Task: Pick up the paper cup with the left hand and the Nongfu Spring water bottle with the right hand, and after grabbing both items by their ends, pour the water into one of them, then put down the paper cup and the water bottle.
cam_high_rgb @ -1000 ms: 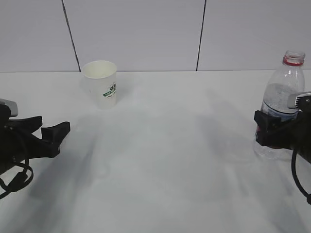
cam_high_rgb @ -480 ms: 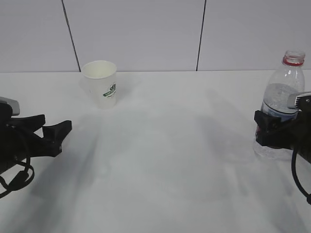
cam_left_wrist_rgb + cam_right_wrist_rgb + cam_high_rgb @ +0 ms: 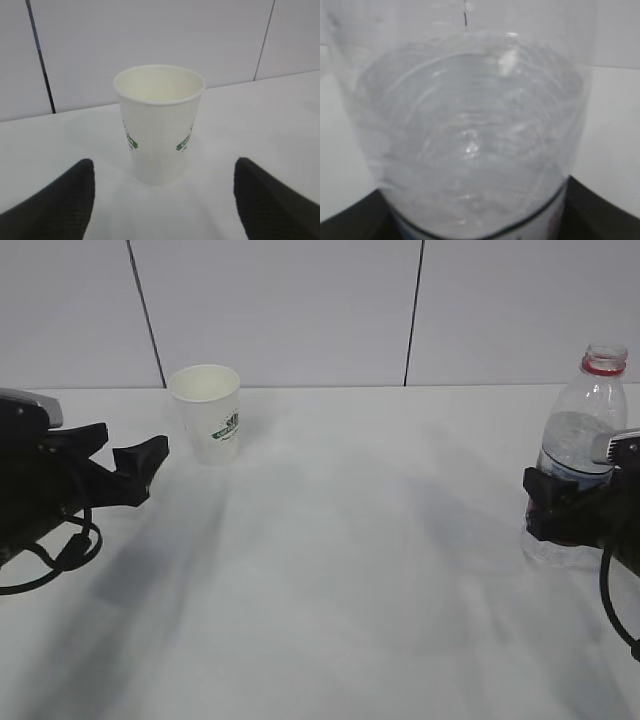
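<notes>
white table runs back to a pale panelled wall with thin dark seams; the surface is plain and evenly lit.

i see the paper cup standing upright toward the rear left of the table, rim up, green-and-black logo facing the exterior camera. in the left wrist view the cup sits centred ahead of the camera, its inside looking dry.

my left gripper is just left of the cup and low over the table, jaws spread wide apart. the two dark fingertips frame the cup on either side without touching it, and nothing is held.

the nongfu spring water bottle stands upright at the right edge of the table, uncapped, red neck ring showing. my right gripper is clamped around the bottle's lower body, black fingers covering most of the label. the right wrist view shows the bottle filling the frame, with the water inside, level well below the shoulder.

cup and bottle are well apart, at opposite sides of the table.
</notes>
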### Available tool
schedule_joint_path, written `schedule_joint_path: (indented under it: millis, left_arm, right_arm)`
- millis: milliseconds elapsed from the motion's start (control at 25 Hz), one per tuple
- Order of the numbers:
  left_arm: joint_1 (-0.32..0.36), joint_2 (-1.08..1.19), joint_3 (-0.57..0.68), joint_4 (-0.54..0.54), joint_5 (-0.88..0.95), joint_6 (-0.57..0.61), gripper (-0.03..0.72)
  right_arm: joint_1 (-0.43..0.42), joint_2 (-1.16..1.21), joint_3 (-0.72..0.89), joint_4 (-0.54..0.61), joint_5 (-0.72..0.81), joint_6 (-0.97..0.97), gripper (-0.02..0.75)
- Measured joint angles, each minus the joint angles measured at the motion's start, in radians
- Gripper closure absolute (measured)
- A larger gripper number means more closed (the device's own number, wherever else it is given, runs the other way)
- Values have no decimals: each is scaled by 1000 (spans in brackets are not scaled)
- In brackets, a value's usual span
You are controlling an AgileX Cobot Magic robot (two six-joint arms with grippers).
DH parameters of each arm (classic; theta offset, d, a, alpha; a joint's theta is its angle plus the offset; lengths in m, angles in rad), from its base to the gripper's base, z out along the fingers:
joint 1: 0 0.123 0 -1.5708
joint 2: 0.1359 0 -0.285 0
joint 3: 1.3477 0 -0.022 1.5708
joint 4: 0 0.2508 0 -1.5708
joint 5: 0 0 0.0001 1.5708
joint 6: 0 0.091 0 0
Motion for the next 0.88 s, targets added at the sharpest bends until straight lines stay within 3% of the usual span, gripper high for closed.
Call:
schedule_joint_path:
  millis: [240,640,880]
  left_arm:
    - [-4,51,-57,3,0,0,48]
    - [-5,51,-57,23,0,0,157]
    - [-5,51,-57,30,0,0,154]
  right_arm:
    - [0,0,0,0,0,-1,261]
    - [0,0,0,-2,-6,-1,262]
    - [0,0,0,-2,-6,-1,262]
